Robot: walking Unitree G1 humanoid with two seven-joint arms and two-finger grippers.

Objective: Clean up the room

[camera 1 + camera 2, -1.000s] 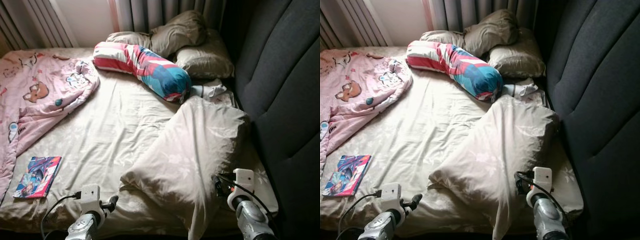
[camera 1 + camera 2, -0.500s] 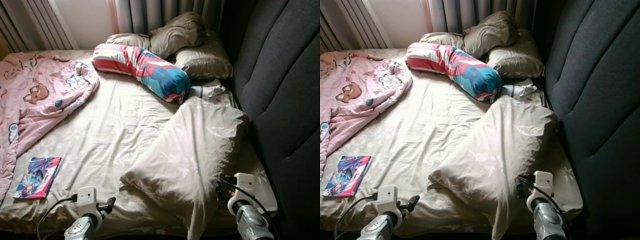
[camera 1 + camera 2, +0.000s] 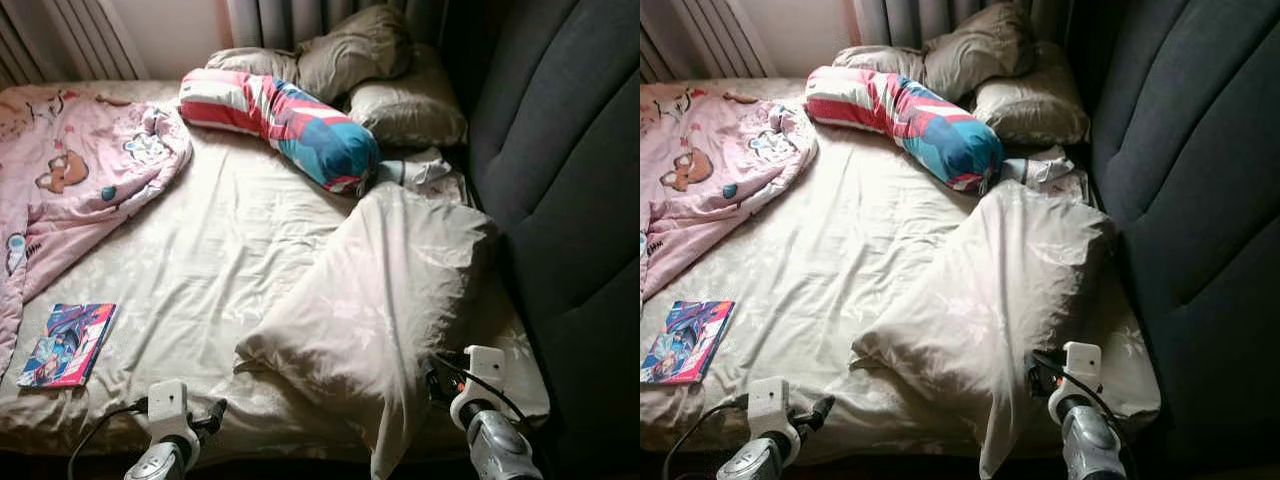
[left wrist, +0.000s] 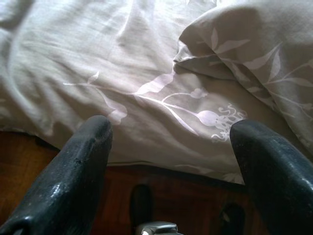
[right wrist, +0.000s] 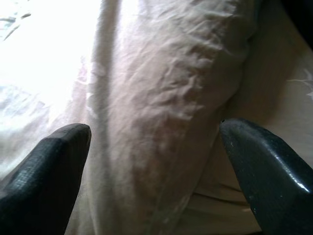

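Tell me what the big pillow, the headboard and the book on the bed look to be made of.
Big pillow: soft matte woven fabric, likely cotton; it creases, with a pale leaf print. Headboard: dark padded upholstery, textile-looking, with stitched panels. Book: probably paper, with a glossy-looking printed cover.

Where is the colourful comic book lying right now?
In the left eye view, the colourful comic book lies flat on the beige floral bedsheet near the bed's front left corner, just below the pink cartoon-print blanket.
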